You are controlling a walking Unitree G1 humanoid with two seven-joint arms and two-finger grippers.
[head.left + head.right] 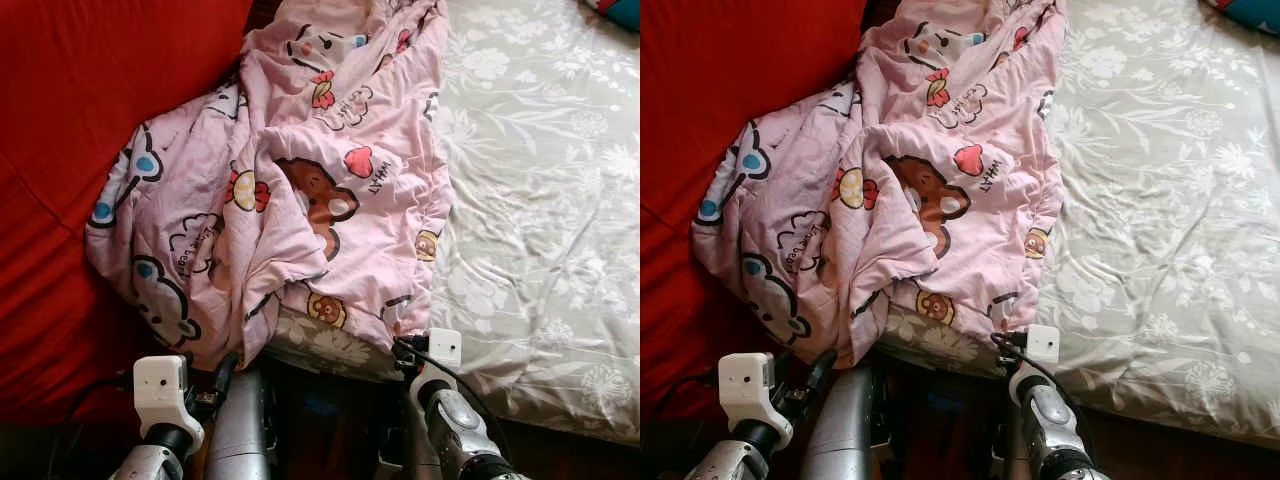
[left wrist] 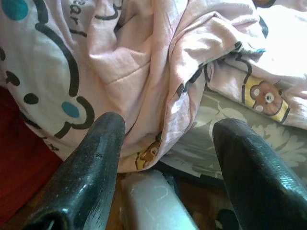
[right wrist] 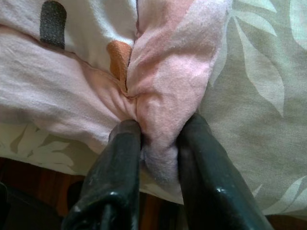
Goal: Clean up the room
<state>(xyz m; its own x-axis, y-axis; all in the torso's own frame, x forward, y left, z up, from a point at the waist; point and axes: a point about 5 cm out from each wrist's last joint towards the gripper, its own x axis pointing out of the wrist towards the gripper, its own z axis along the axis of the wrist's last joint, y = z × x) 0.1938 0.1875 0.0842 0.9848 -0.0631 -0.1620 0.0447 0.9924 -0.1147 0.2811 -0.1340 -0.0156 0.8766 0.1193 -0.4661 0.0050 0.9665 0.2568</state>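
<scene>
Right gripper point(image 3: 158, 139) jaws pinch the pink quilt point(image 1: 300, 190), printed "WHAT"; left gripper point(image 2: 168, 139) jaws gape.

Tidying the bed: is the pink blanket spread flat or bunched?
Bunched: the pink blanket lies crumpled in folds; the right gripper pinches its edge.

Home bedroom, bed point(image 1: 560, 330) under a grey floral sheet point(image 1: 540, 180), rumpled pink cartoon-print quilt point(image 1: 300, 180) lying along the bed's left edge and hanging over its near edge, red bedding point(image 1: 70, 120) alongside, dark wooden floor point(image 1: 330, 420) at the foot.
</scene>
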